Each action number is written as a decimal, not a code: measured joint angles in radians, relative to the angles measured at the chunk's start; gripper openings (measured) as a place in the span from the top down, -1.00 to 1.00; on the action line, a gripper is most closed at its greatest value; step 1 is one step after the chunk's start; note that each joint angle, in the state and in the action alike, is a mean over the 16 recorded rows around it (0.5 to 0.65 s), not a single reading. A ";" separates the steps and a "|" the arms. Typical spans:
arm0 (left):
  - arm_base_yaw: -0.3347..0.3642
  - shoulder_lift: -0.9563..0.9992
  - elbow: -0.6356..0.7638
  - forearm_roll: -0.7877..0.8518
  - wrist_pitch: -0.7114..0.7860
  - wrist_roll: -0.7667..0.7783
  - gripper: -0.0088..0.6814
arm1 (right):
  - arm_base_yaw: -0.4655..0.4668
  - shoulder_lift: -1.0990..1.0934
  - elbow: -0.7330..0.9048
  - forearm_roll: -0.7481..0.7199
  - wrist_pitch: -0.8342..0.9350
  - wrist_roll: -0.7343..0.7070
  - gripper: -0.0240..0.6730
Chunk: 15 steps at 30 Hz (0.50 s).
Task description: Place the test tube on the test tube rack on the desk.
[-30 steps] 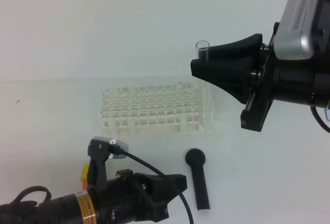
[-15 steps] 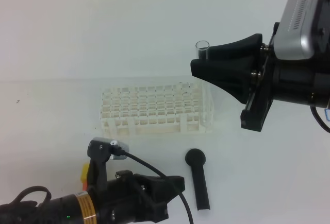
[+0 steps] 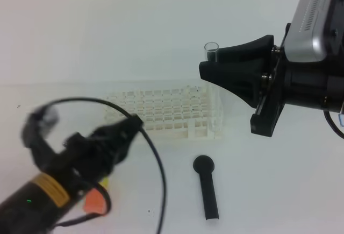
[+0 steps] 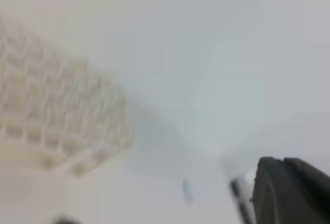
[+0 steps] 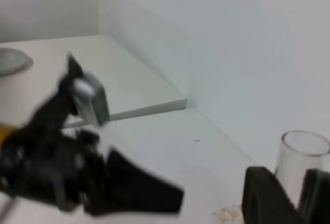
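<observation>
Right gripper (image 3: 210, 67) unchanged from a second ago: clenched on the test tube (image 3: 212, 50), held upright in the air above the right end of the rack (image 3: 161, 113). Only the tube's round rim shows above the black fingers; the right wrist view confirms the glass (image 5: 301, 154) pinched between them. Tube not yet lowered toward any hole.

The change is on the other side. Left arm, parked low at the bottom edge half a second ago, has swung up and forward; it is motion-blurred, and its gripper (image 3: 126, 129) now sits near the front left corner of the rack, overlapping it in the high view. Contact with the rack: cannot tell. Whether its jaws are apart or closed: cannot tell, too blurred. An orange cube (image 3: 95, 201) is now exposed beside the left arm. Black round-headed stick (image 3: 207, 186) lies untouched on the desk (image 3: 279, 191) in front of the rack.

Judgement: the left arm looks to be going to steady the rack before insertion. Placing step still pending.
</observation>
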 joint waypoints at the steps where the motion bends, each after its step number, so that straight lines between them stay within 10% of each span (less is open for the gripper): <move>1: 0.000 -0.039 0.000 -0.037 0.014 0.000 0.96 | 0.000 0.000 0.000 0.000 0.000 0.000 0.57; 15: 0.000 -0.570 0.021 -0.296 0.636 -0.001 0.96 | 0.000 0.000 0.000 0.000 0.028 0.000 0.57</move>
